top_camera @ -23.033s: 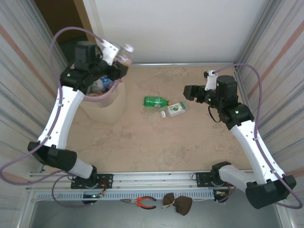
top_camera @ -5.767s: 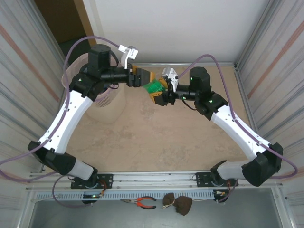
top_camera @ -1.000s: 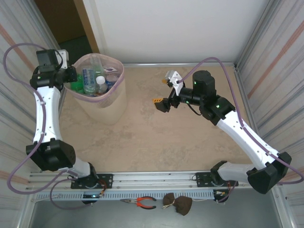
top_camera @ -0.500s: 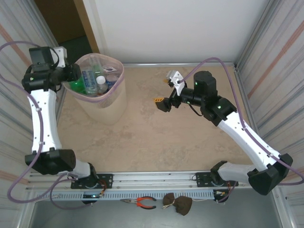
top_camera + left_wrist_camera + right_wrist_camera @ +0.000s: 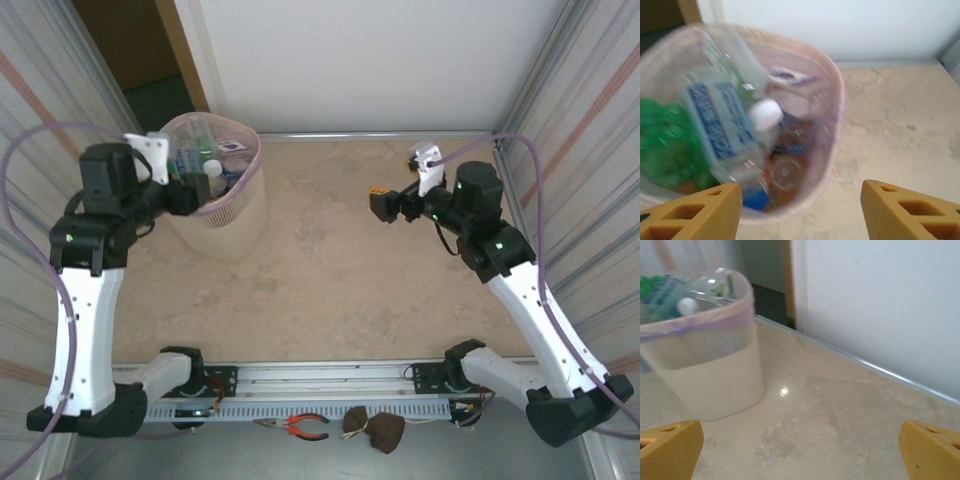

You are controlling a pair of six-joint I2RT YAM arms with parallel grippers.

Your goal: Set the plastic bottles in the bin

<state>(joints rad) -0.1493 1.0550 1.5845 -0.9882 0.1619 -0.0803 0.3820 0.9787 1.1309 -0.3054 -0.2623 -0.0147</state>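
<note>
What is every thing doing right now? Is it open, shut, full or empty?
bin: standing upright, with bottles in it.
plastic bottles: piled up inside the bin.
left fingers: open, holding nothing, next to the bin's rim.
right fingers: open, holding nothing, up over the table.

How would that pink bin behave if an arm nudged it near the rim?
The bin stands tall on a smooth tabletop, so a push high up would probably tip it, while a low push might slide it. Its thin see-through wall would likely flex under a pincer. The bottles inside look empty, so they probably add little steadying weight.
</note>
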